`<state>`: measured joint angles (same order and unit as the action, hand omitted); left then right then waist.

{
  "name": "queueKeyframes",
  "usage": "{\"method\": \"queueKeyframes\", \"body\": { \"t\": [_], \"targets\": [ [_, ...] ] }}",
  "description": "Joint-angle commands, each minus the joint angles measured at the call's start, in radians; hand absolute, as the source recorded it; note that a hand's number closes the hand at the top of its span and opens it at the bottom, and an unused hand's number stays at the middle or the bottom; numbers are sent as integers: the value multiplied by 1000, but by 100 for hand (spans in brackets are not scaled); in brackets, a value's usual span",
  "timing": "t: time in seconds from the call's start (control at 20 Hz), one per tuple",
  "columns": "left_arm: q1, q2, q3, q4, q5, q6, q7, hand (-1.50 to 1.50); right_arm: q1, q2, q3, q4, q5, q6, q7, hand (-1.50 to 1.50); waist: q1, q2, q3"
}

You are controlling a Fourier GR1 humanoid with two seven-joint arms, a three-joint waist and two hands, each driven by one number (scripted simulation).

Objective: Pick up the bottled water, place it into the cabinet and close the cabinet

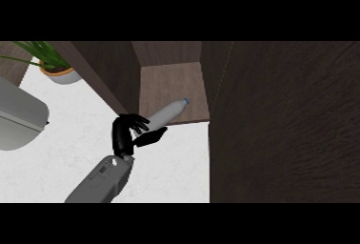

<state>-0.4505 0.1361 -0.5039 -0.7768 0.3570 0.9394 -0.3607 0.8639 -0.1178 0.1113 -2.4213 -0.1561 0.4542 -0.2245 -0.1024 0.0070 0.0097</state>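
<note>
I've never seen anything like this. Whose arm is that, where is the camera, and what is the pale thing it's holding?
The camera sits in a humanoid robot's head and looks steeply down at a white kitchen counter. The grey forearm coming in from below ends in the robot's black left hand; its right hand is out of view. The fingers are curled round the lower end of the bottled water. The bottle is tilted, and its blue-capped end is over the shelf of an open wooden cabinet. The big dark wooden panel on the right looks like part of that cabinet, perhaps its door. A potted plant and a grey rounded object are on the left.
</note>
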Motion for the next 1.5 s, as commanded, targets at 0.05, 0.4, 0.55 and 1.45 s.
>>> {"method": "queueKeyframes", "body": {
  "t": [0.05, 0.4, 0.55, 1.45],
  "targets": [
    [-287, 12, 53, -35, 29, -126, 32, -150, 3, -2, 4, 1, -39, 13, -2, -150, -35, 10, -12],
    [-247, 8, 53, -153, 85, -221, -28, -150, -4, -11, 14, -2, -44, 26, 7, -150, -17, 3, -14],
    [-244, 1, 52, -172, 101, -232, -28, -150, 18, -2, 35, -18, -39, 25, 9, -150, -17, -5, -13],
    [-181, -88, 61, -260, 206, -498, -117, -150, 91, 35, 70, -137, -28, -42, 88, -150, 82, -7, -11]
  ]
}}
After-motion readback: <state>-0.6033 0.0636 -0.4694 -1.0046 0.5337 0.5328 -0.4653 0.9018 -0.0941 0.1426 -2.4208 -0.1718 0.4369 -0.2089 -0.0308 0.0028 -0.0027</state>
